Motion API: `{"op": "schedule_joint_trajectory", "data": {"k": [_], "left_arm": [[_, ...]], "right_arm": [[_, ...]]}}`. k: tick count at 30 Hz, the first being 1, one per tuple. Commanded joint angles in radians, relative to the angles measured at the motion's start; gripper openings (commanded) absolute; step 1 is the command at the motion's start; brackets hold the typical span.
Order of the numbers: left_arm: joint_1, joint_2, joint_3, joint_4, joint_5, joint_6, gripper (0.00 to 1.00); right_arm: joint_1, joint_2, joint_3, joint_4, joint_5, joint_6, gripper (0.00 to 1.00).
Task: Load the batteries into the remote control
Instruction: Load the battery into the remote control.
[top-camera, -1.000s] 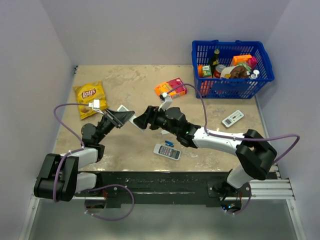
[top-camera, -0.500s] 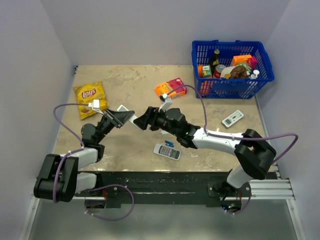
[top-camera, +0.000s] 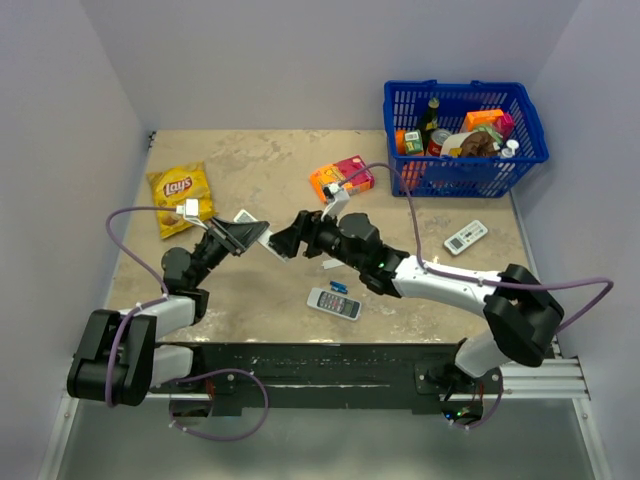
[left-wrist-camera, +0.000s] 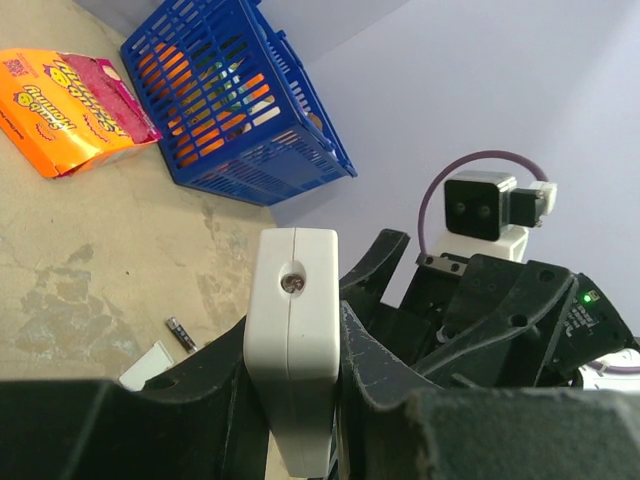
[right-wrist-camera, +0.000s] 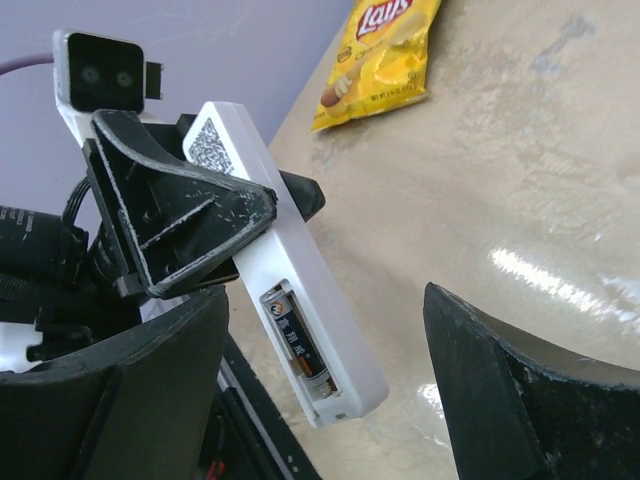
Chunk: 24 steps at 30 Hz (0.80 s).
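The long, slim, plain white stick-shaped remote control (right-wrist-camera: 335, 340) is off the table, clamped across its body by the black left gripper (top-camera: 250, 235), which is closed on it and holds it tilted above the beige stone-patterned tabletop (top-camera: 260, 165); its battery bay is uncovered and faces the right wrist camera, with one tiny dark cylindrical battery (right-wrist-camera: 297, 345) seated in it; a second small dark battery (left-wrist-camera: 181, 333) lies on the table beside a small flat white piece (left-wrist-camera: 150, 365); the black right gripper (top-camera: 280, 243) is just at the remote's free end, its jaws spread wide on either side with nothing in them; farther off on the table are a yellow crisp bag (top-camera: 180, 190), an orange and pink packet (top-camera: 342, 176), a blue plastic basket (top-camera: 530, 130) of groceries, a white remote with a display (top-camera: 466, 237), a grey-white remote with button rows (top-camera: 333, 303) and a small blue item (top-camera: 338, 287).
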Motion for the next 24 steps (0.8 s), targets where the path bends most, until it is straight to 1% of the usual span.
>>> {"op": "schedule_joint_trajectory", "data": {"k": [1,4,5,6,9,11,12,16,20,24], "left_arm": [[-0.004,-0.031,0.014,0.414,0.011,0.025,0.0],[-0.004,-0.04,0.017,0.371,0.012,0.03,0.0],[-0.004,-0.049,0.019,0.331,0.012,0.031,0.0],[-0.004,-0.052,0.025,0.307,0.011,0.041,0.0],[-0.004,-0.074,0.043,0.198,0.009,0.071,0.0],[-0.004,-0.081,0.053,0.14,0.009,0.084,0.0],[-0.004,-0.085,0.06,0.127,0.011,0.084,0.0],[-0.005,-0.085,0.077,0.073,0.023,0.087,0.0],[-0.007,-0.085,0.086,0.02,0.026,0.097,0.0],[-0.015,-0.08,0.091,0.0,0.028,0.099,0.0]], "right_arm": [[-0.013,-0.09,0.01,-0.001,-0.028,-0.17,0.81],[-0.012,-0.134,0.03,-0.064,-0.048,-0.277,0.79],[-0.013,-0.144,0.034,-0.079,-0.052,-0.299,0.79],[-0.013,-0.151,0.042,-0.096,-0.062,-0.347,0.75],[-0.013,-0.154,0.073,-0.153,-0.139,-0.418,0.69],[-0.013,-0.142,0.09,-0.168,-0.182,-0.438,0.66],[-0.013,-0.135,0.094,-0.17,-0.218,-0.449,0.63],[-0.013,-0.098,0.12,-0.168,-0.317,-0.461,0.59],[-0.013,-0.079,0.13,-0.164,-0.335,-0.468,0.58],[-0.012,-0.066,0.145,-0.168,-0.334,-0.481,0.58]]}}
